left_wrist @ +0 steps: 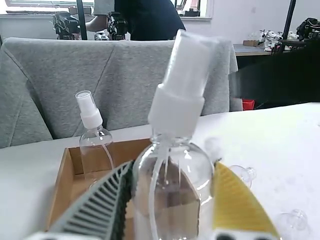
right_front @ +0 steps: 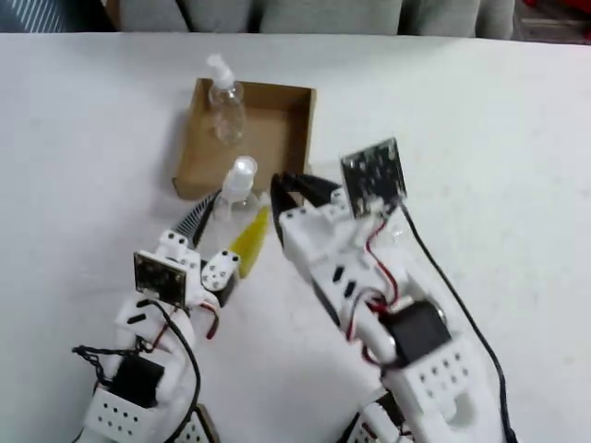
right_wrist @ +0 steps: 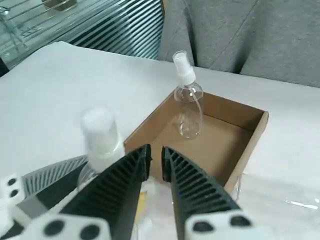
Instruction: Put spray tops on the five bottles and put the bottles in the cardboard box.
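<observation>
Shallow, open-topped brown cardboard box (right_front: 307, 120) sits flat on the table. One clear plastic bottle (right_front: 227, 113) stands upright inside it, close to the far wall, with a white spray top (right_front: 219, 66) fitted. A second clear bottle (left_wrist: 172, 187) is upright just outside the box's near wall. It also carries a white spray top and is clamped between the grey and yellow fingers of the left gripper (right_front: 238, 210).

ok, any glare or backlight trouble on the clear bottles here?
High view: the white table is very bright, shadows faint, so the clear body of the gripped bottle nearly vanishes; its spray top reads fine. Left wrist view: bright window behind, highlights on that bottle. Right wrist view: even light; the boxed bottle stands out against the brown box.
</observation>
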You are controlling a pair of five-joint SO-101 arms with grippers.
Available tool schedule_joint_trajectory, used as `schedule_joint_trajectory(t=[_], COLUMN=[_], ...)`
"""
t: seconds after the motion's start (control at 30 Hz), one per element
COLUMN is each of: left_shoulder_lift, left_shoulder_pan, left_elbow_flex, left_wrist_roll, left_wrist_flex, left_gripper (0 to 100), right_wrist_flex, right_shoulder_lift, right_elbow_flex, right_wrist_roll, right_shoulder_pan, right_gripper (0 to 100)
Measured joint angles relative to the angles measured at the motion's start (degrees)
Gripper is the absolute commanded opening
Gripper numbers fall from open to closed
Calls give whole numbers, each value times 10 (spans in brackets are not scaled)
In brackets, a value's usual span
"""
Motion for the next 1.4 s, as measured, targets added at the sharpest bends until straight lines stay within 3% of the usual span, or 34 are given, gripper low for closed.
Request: schedule_joint_trajectory(t=[0.3, 0.7, 0.93, 1.4], left_shoulder_lift=[0, 0, 0, 0], left_shoulder_pan=[0, -1, 0, 0], left_elbow_flex=[0, 0, 0, 0], left_wrist_roll=[0, 1, 0, 0], left_wrist_flex=[0, 0, 0, 0], left_gripper=[24, 24, 24, 24], right_wrist_flex=[-129, -137, -137, 30], right_shoulder_lift=[113, 162, 181, 125], right_elbow_flex=[0, -33, -36, -36], right_wrist_roll=[0, 0, 0, 0], right_shoulder_pan=[6, -20, 18, 33], right_gripper=[15, 15, 15, 15])
